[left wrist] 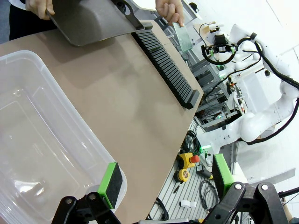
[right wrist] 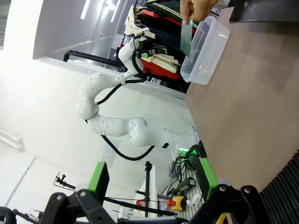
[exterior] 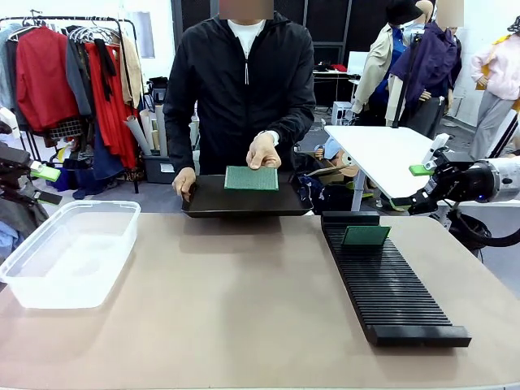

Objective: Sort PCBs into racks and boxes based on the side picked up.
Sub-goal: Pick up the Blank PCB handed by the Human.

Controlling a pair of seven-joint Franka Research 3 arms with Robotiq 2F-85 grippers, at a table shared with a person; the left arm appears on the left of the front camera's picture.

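Observation:
A person across the table holds a green PCB (exterior: 251,178) in one hand above a dark tray (exterior: 244,205); the same board appears as the PCB (left wrist: 182,36) and the PCB (right wrist: 188,37) in the wrist views. Another PCB (exterior: 365,236) stands in the far end of the black rack (exterior: 394,292). The clear box (exterior: 69,252) sits at the left. My left gripper (exterior: 45,172) hovers beyond the table's left edge, over the box's rim (left wrist: 93,140), open and empty (left wrist: 166,182). My right gripper (exterior: 422,185) hangs off the table's right side, open and empty (right wrist: 153,179).
The person's other hand (exterior: 184,182) grips the tray's left edge. A small white table (exterior: 382,154) stands behind the rack near my right gripper. Bare brown tabletop (exterior: 236,301) lies between box and rack. Cables and emergency-stop buttons lie on the slatted metal base beside the table.

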